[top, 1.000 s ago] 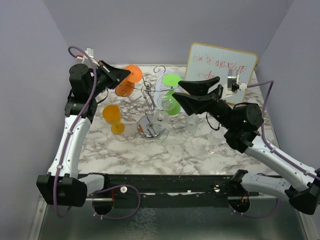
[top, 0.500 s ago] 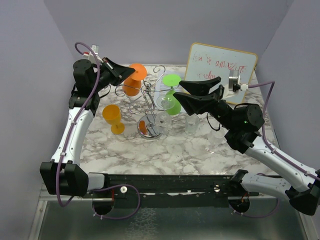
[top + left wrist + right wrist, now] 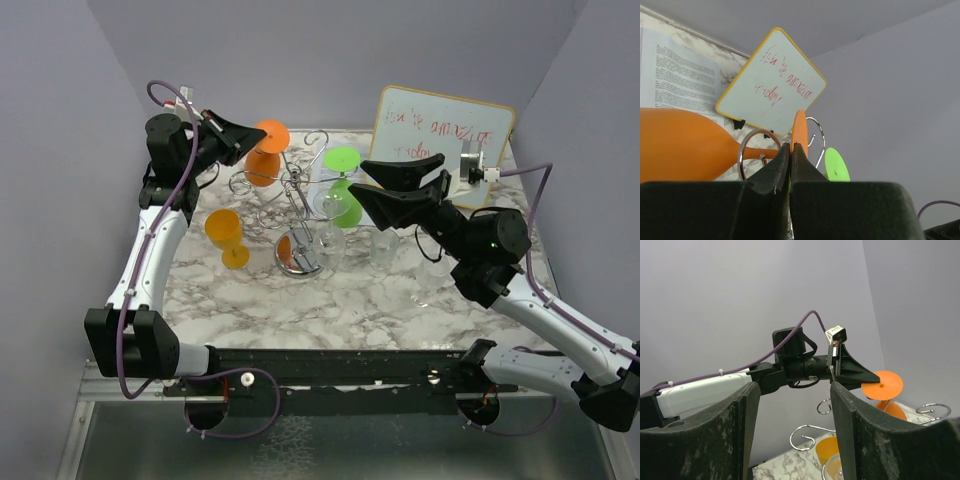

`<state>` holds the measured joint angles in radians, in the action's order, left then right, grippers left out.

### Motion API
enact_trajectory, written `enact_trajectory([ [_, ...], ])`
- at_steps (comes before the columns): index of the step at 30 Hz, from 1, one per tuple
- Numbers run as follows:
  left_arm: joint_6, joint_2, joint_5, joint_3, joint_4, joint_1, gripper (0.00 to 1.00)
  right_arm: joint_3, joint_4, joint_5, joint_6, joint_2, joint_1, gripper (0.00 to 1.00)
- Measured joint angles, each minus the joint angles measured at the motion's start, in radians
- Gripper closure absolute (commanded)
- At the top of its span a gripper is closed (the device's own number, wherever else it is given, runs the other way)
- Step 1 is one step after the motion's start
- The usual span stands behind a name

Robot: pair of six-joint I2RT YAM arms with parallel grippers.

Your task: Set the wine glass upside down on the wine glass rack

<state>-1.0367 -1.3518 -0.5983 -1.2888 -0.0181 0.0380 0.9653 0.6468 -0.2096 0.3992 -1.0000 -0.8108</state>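
Observation:
My left gripper [image 3: 247,141] is shut on the round foot of an orange wine glass [image 3: 263,165]. The glass hangs bowl-down, just left of the chrome wine glass rack [image 3: 299,196]. In the left wrist view my gripper [image 3: 790,146] pinches the foot [image 3: 799,129], with the stem crossing a rack loop [image 3: 758,150]; whether it rests in the loop I cannot tell. A green wine glass [image 3: 345,198] hangs upside down on the rack's right side. My right gripper [image 3: 374,186] is open and empty beside the green glass. In its own view the right gripper [image 3: 795,386] faces the left gripper [image 3: 852,371].
A second orange glass [image 3: 226,237] stands upright on the marble table [image 3: 300,300], left of the rack's base. Two clear glasses [image 3: 385,250] stand right of the base. A whiteboard [image 3: 441,132] leans at the back right. Purple walls close in the sides.
My left gripper has kept hold of the orange glass and shifted it only a little, near the rack's loops. The right arm has barely moved.

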Motion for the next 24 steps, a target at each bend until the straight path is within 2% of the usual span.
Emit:
enact_trajectory([
  [11, 0.005, -0.008, 0.0, -0.011, 0.004, -0.058, 1.0, 0.0, -0.006, 0.004, -0.001, 0.006, 0.0, 0.37],
  [24, 0.028, 0.036, -0.029, 0.021, 0.018, -0.074, 0.98, 0.0, -0.007, 0.007, 0.0, 0.006, 0.0, 0.37],
])
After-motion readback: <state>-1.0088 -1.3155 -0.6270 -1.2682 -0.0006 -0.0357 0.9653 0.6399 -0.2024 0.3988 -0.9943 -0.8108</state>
